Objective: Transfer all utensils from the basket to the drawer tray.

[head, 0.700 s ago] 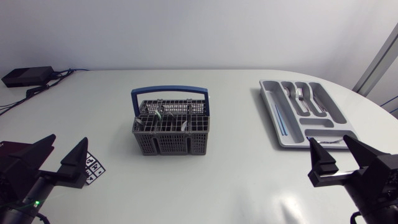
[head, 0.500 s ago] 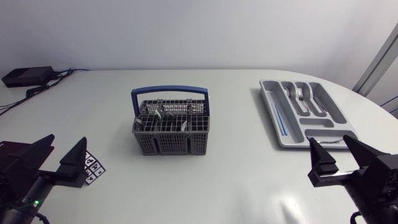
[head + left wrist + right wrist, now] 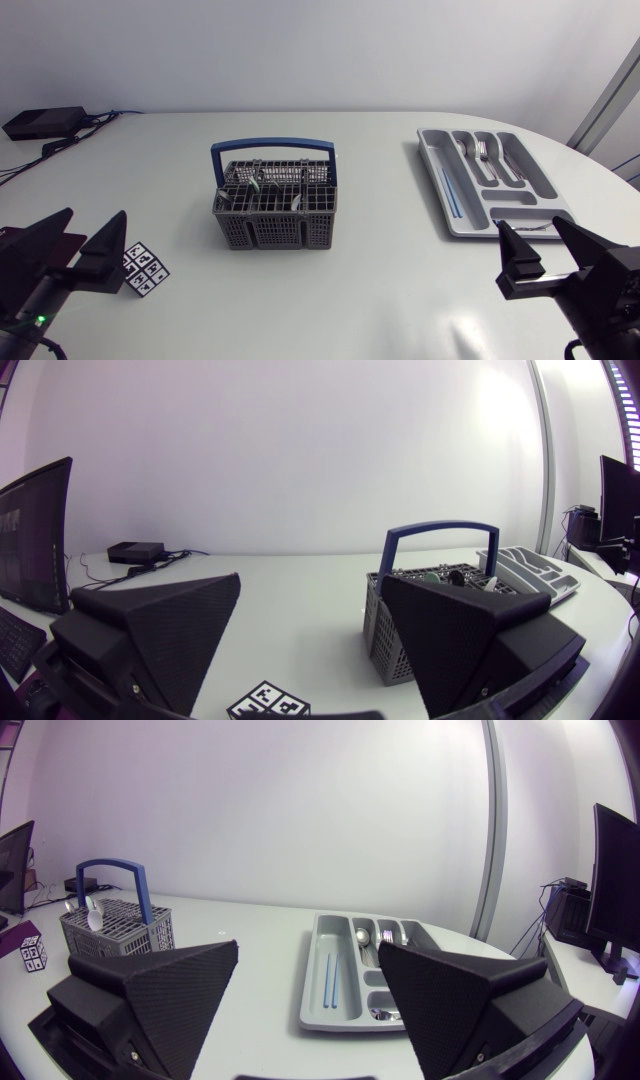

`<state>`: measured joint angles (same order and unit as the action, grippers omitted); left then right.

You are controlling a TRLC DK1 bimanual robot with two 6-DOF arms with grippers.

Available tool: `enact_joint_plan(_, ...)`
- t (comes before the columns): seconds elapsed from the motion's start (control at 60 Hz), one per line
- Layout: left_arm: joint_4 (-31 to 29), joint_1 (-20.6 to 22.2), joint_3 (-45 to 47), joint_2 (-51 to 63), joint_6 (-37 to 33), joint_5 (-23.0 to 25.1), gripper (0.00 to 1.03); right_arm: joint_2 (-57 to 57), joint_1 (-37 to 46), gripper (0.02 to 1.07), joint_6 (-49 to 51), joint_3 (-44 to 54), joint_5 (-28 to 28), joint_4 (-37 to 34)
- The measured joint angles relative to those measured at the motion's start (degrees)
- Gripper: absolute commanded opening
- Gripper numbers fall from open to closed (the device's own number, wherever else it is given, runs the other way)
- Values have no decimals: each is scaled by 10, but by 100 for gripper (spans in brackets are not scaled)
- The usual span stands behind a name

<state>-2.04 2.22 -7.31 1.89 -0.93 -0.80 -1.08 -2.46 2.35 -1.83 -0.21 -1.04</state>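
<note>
Two things sit apart, a grey mesh basket [image 3: 275, 232] and moulded tray [image 3: 470, 233]; left fingers [image 3: 105, 255] and right fingers [image 3: 520, 270] gape empty.

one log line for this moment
left pincer open, empty | right pincer open, empty | utensils in basket | forks in drawer tray
</note>
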Motion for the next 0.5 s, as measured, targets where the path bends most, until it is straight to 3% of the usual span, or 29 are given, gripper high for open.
enact_joint_plan(0.183,-26,6,-96,142,30,-2,97,-66,0,102,0,-38,0,14)
enact_joint_plan(0.317,-104,41,-202,280,37,-14,97,-129,-1,102,0,-75,5,17)
enact_joint_plan(0.5,-151,110,-303,401,-34,-8,97,-202,-11,102,-7,-121,12,11)
